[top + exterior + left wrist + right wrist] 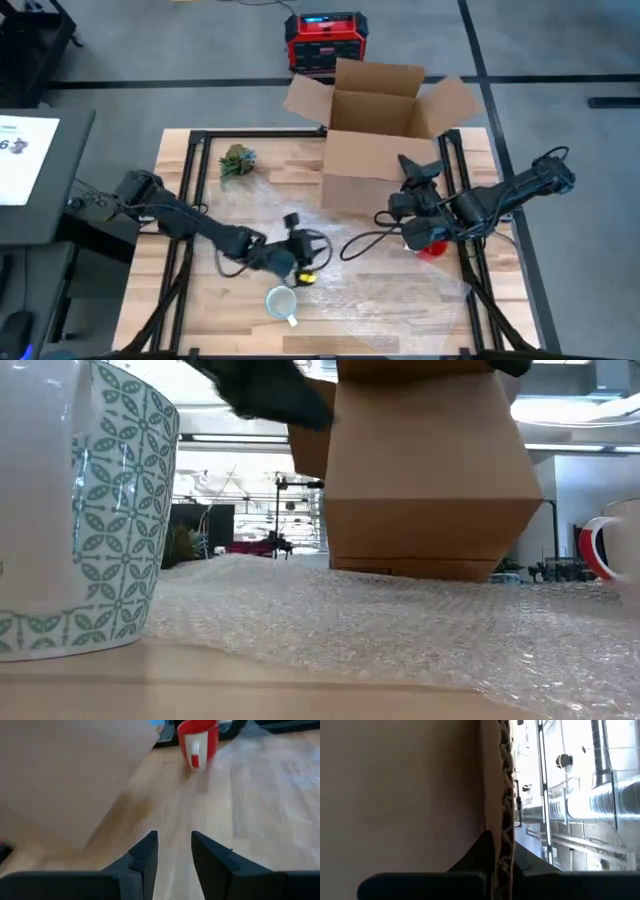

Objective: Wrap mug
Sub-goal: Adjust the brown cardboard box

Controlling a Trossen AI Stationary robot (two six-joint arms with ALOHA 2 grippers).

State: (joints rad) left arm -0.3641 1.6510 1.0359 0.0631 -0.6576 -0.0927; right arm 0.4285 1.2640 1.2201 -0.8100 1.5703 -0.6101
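Box flap pinched by right pincer [408, 165]; left pincer [308, 246] spread, empty.
The patterned mug [281, 302] is seen at lower centre on the bench [260, 190], beside bubble wrap [390, 290]; the red mug [428, 243] stands right, near the box [375, 135].

On the bench [200, 300], the box [375, 150] is set at 12 o'clock, one mug [281, 301] at 6, another mug [430, 243] at 3.
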